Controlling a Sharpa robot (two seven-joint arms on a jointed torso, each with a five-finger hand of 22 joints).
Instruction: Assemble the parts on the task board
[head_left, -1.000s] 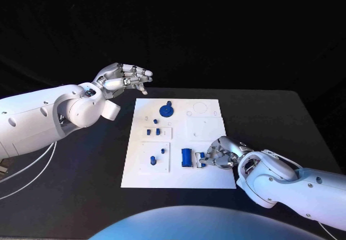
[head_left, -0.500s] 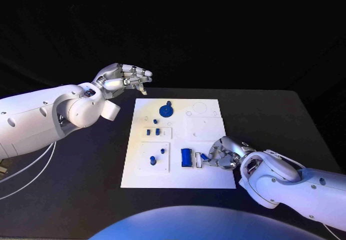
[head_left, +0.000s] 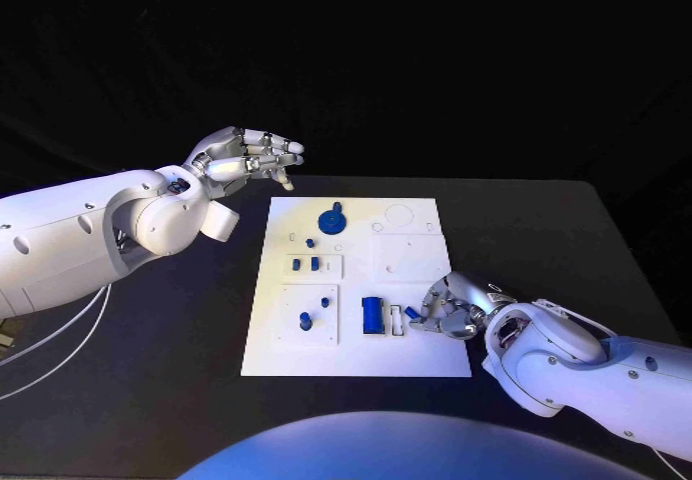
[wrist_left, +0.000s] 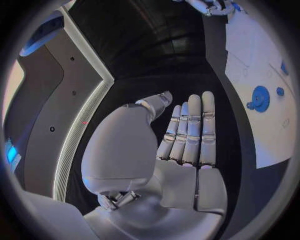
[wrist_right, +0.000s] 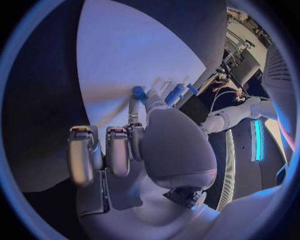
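Here, mid-assembly. Right hand (head_left: 450, 312) low over the near right part of the task board (head_left: 411, 360), thumb and a finger pinched on a small blue part (head_left: 413, 313), other fingers curled back, probably to keep the pinch in sight. Held piece just beside the upright blue block (head_left: 374, 315) and a small white fixture, likely its seat. Same pinch seen from the right wrist, blue tip (wrist_right: 139, 92) at the fingertips above the white plate. Left hand (head_left: 248, 157) raised well clear beyond the board's far left corner, fingers loosely bent, nothing in them; parked out of the way, by the look of it. Blue gear (head_left: 333, 219) on the far end, small blue pegs (head_left: 306, 264) in the middle-left recess, untouched.
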